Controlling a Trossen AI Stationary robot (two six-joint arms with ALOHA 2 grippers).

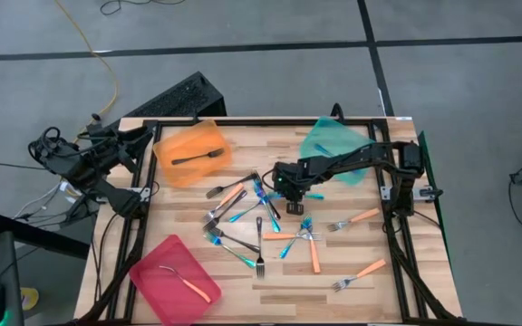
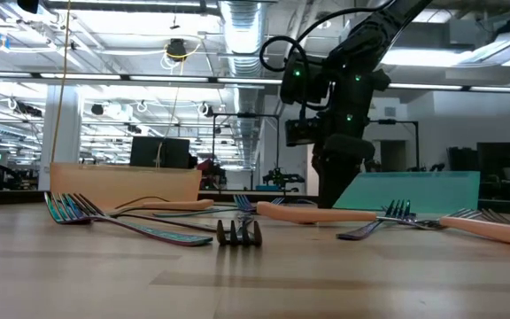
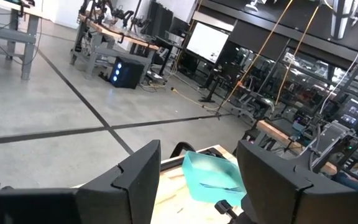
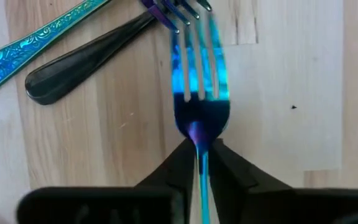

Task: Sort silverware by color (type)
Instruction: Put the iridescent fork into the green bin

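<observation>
the high cam looked straight down on the whole wooden table (image 1: 352, 281), floor showing toward 12 o'clock. the low one sat right at tabletop height, facing level across the boards into the room behind. left wrist cam pointed off over the table's edge at the room, catching just the teal tray (image 3: 213, 177), which the high view also had toward 1 o'clock. right wrist cam was really close, aimed down at a blue fork (image 4: 199, 102) on the wood.
</observation>
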